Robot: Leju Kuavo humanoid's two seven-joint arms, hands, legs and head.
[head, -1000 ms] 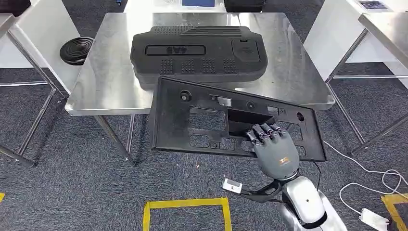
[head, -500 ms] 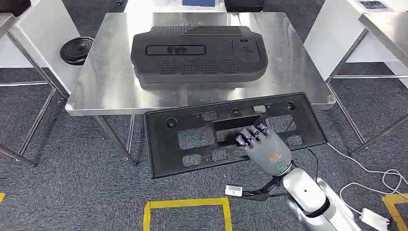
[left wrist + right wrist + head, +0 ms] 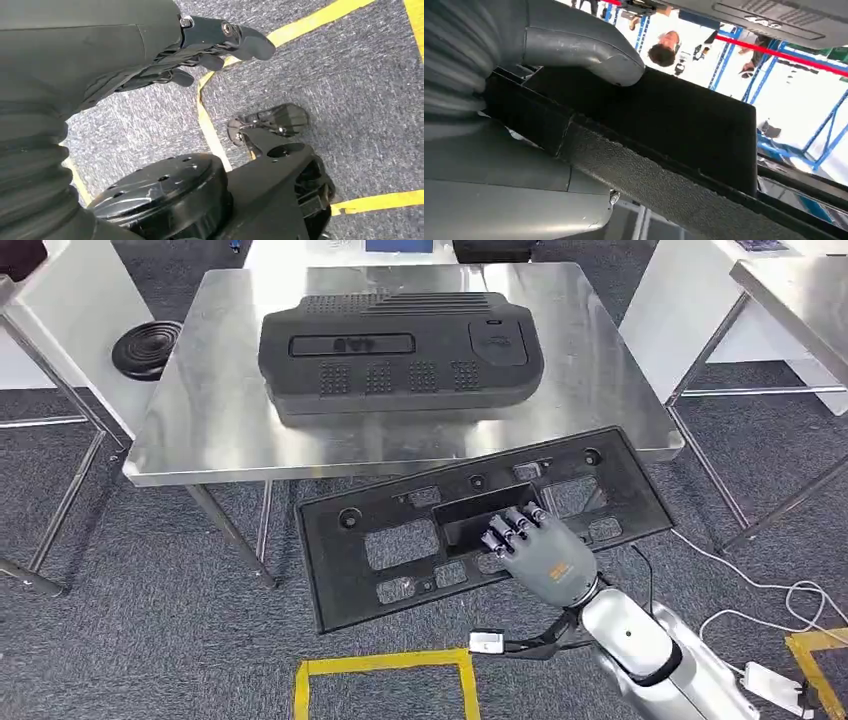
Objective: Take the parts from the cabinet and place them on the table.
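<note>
Gripping black panel point(image 3: 480, 525) through its central cutout with right hand point(image 3: 535, 550), fingers point(image 3: 508, 527) curled over the edge, just short of table point(image 3: 200, 430) for placement beside moulded cover point(image 3: 400, 350); left hand point(image 3: 200, 47) hanging empty, fingers loosely apart.

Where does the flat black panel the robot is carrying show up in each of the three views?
Head view: the flat black panel lies tilted before the steel table, held by the right hand.
Left wrist view: not in it; the left hand hangs over carpet.
Right wrist view: the panel crosses the picture close up, the thumb pressed on it.
Shared landmark: the right hand on the panel.
</note>
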